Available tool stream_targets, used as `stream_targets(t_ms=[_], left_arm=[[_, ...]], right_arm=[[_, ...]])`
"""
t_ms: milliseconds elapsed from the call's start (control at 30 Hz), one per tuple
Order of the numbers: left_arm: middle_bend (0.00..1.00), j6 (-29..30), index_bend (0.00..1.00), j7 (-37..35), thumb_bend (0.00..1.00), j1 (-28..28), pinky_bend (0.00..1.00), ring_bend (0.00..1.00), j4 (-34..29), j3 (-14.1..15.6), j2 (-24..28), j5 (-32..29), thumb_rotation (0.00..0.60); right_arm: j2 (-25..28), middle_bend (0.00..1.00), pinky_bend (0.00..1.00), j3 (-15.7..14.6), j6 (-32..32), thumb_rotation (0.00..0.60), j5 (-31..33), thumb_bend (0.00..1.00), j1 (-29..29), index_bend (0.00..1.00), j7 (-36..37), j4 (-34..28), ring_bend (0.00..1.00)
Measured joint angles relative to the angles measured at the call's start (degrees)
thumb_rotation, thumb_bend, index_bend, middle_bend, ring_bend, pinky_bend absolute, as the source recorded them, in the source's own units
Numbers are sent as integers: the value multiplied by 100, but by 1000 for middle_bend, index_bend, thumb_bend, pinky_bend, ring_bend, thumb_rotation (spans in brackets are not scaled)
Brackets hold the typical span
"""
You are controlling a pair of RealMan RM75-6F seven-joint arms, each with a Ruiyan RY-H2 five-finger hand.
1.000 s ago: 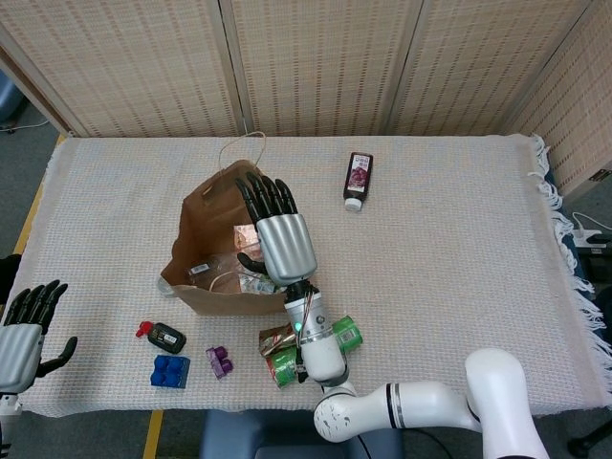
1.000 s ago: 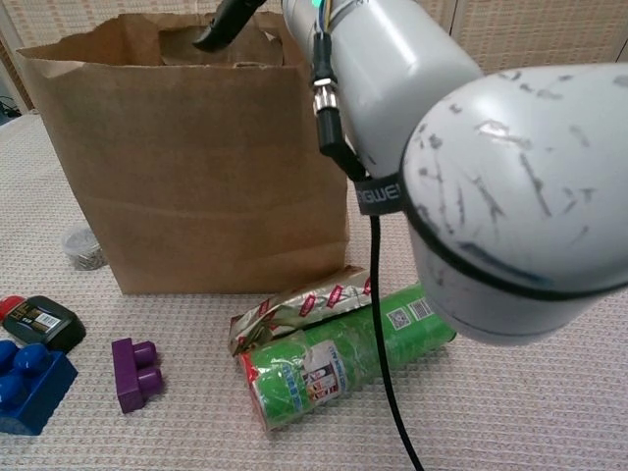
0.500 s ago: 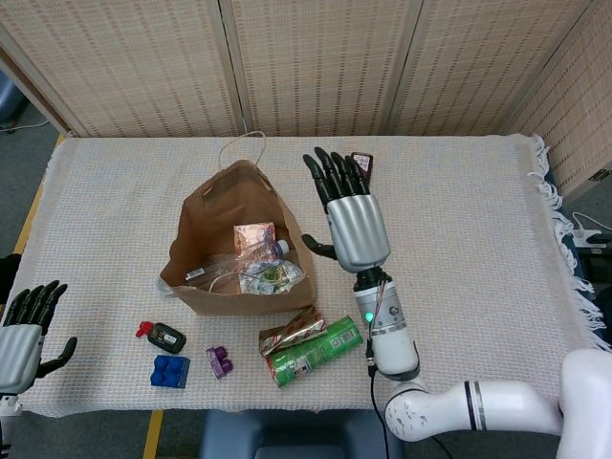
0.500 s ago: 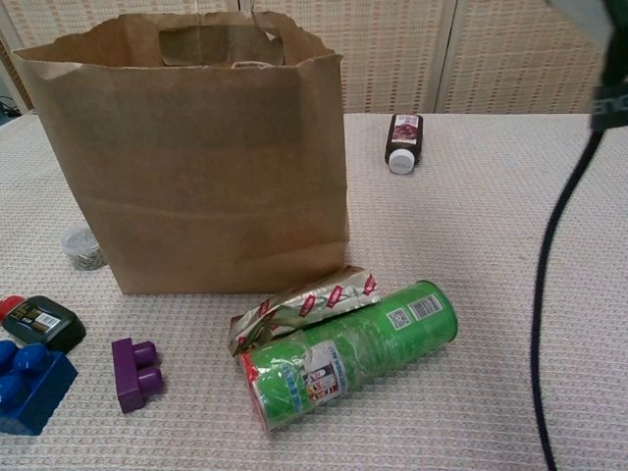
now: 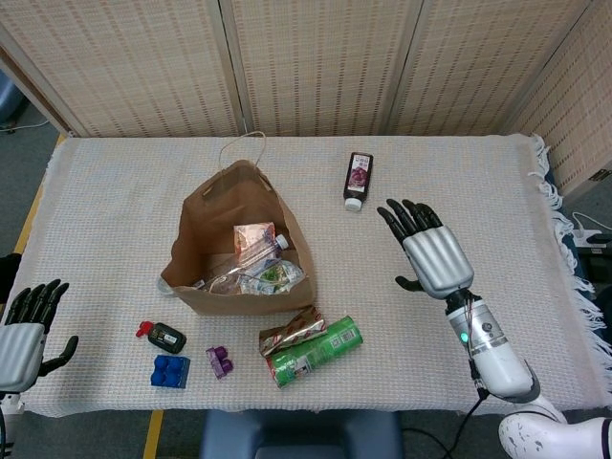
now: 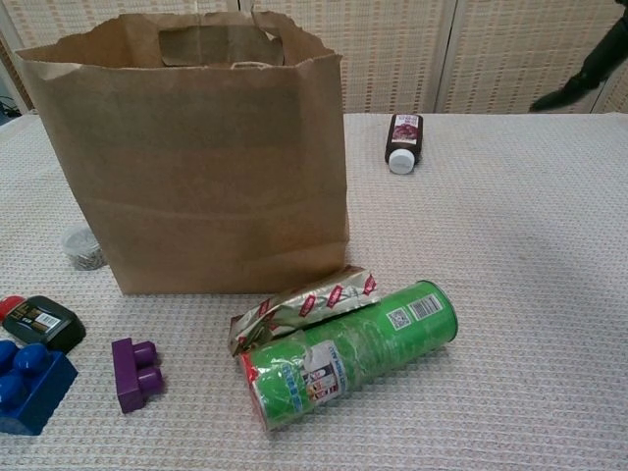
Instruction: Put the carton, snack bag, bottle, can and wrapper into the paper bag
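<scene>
Right hand (image 5: 435, 256) hovered spread wide, holding nothing, over bare cloth right of the paper bag (image 5: 206, 225). Can (image 5: 314, 350) and wrapper (image 5: 289, 331) lay near the table's front edge. Left hand (image 5: 24, 330) at the left edge, probably empty.

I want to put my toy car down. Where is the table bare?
Bare cloth lies between the small dark bottle and the table's fringed right edge, and left of the brown paper bag. Crowded: the front, by the green can, foil wrapper and blue block.
</scene>
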Motion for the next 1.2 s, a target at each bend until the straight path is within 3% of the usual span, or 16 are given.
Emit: stream_targets(t_ms=[233,333,933,1200], left_arm=[[0,-6,0,-7,365,-4,0,0,-4,-4,1,-7,600],[0,-4,0,-40,365,-1,0,0,3,-1,4,-1,600],[0,-13,0,-155,365,-3,0,0,35,14,25,28,600],[0,-14,0,-182,365,-3,0,0,39,19,32,38,600]], right_arm=[[221,0,107,-917,-836,600,-1790,30,-100,0,369,457,0],[-16,4,112,-1177,-1070,600,-2101,31,-87,0,457,575,0],[-1833,7,107,-1440,-1420,600,-1691,30,177,0,-200,1020,0],[-2054,7,123,-1617,-1352,600,-1452,29,181,0,-364,1059,0]])
